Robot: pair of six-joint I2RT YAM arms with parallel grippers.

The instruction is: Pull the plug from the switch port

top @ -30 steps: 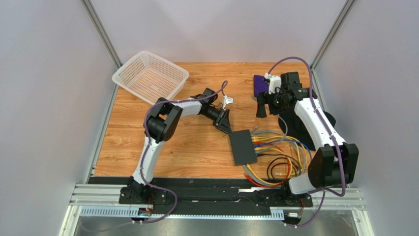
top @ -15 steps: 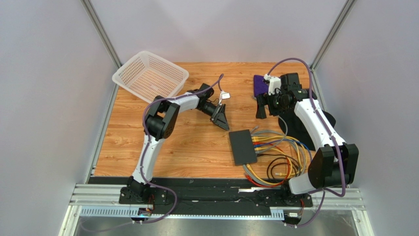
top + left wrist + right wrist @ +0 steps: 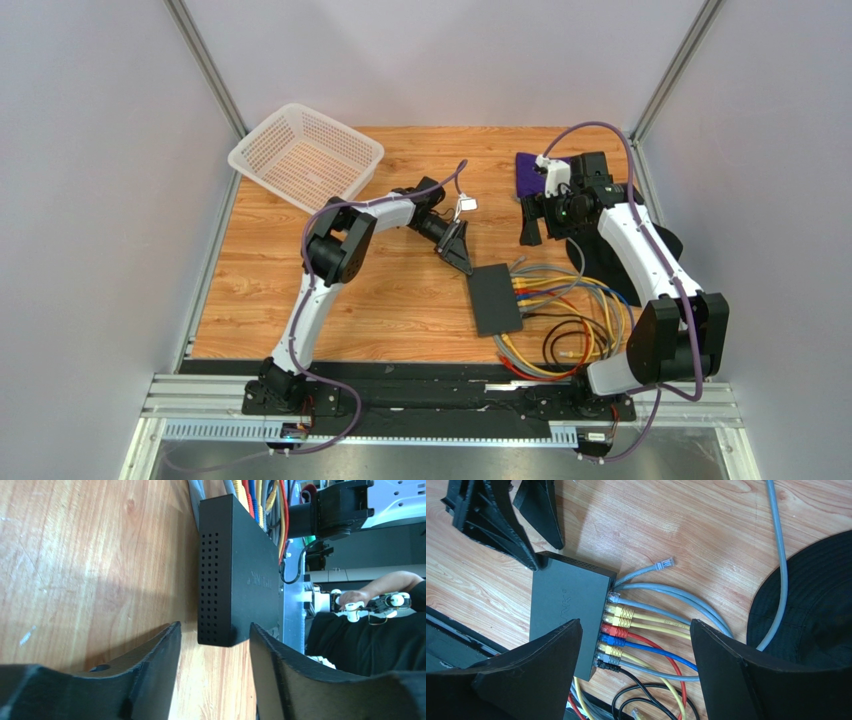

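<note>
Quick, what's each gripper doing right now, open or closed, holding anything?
Left gripper: open, empty, at the corner of the switch.
Right gripper: open, empty, above the switch.

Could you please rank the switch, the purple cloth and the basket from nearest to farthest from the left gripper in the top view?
1. switch, just right of the left gripper.
2. purple cloth, far right.
3. basket, far left corner.

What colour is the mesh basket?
White: the white plastic mesh basket shows best in the top external view.
</note>
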